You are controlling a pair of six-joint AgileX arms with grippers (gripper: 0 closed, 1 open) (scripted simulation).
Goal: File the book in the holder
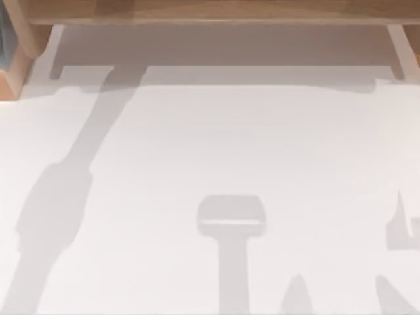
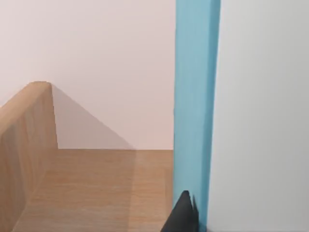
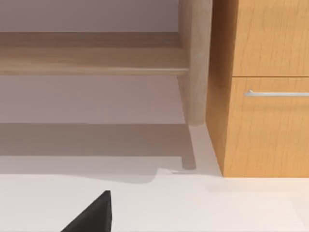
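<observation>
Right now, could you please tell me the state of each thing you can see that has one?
Book: standing upright on its edge, on the wooden holder's floor.
Holder: upright wooden side wall, bare floor beside the book.
Left gripper: a dark fingertip right against the book's lower edge.
Drawer: shut, its metal handle flush across the front.
Right gripper: above the white table, holding nothing visible.

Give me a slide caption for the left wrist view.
Upright blue book in the wooden holder, with a dark claw fingertip at the book's base.
</observation>
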